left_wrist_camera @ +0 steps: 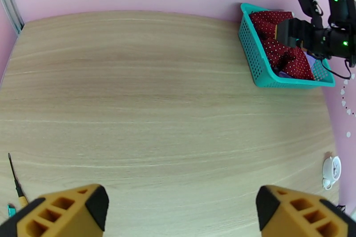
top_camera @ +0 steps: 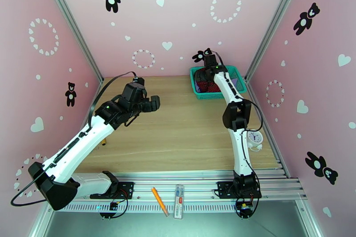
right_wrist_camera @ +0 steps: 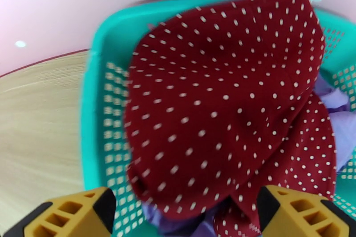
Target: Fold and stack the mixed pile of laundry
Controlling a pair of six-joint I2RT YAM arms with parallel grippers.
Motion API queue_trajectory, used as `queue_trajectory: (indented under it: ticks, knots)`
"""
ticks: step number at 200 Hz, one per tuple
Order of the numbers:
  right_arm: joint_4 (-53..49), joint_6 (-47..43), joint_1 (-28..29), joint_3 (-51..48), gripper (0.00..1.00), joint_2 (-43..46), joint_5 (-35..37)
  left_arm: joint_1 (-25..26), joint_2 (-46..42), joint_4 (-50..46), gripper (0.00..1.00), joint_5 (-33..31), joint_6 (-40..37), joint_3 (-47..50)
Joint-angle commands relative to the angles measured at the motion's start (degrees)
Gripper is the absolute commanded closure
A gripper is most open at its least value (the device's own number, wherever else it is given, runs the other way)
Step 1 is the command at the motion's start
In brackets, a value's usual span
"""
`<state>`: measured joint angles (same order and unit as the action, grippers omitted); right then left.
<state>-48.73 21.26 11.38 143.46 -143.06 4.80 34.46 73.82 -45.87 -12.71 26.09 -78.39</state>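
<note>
A: Wood table (left_wrist_camera: 155, 100) lay under the left claw (left_wrist_camera: 182, 206), which hung over its left side with jaws spread, holding nothing. Which step was this?
B: Looked like the first pick. Both garments sat in the teal basket (right_wrist_camera: 95, 113) at the far right corner, red dotted cloth (right_wrist_camera: 222, 100) on top, purple shirt (right_wrist_camera: 338, 122) peeking out beneath.
A: Right claw (right_wrist_camera: 187, 209)?
B: Over the basket, jaws wide, red cloth directly below. Couldn't tell if it touched. Nothing gripped.
A: Next?
B: My read: drop, pinch only the red layer, carry it to open wood. Nothing was folded yet.
</note>
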Motion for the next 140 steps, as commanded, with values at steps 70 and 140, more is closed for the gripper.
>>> queue_trajectory:
  ticks: [70,140]
  knots:
    - [1.2,1.7,-1.2,2.3,1.0,1.4,-2.8,0.6,-0.8,0.3,0.28,0.9,-1.9,-2.0]
    - [2.7,-8.4,4.9,-1.7,1.0,25.6,-1.6,1.8,-4.3,-2.2,0.37,1.3,-2.8,-5.1]
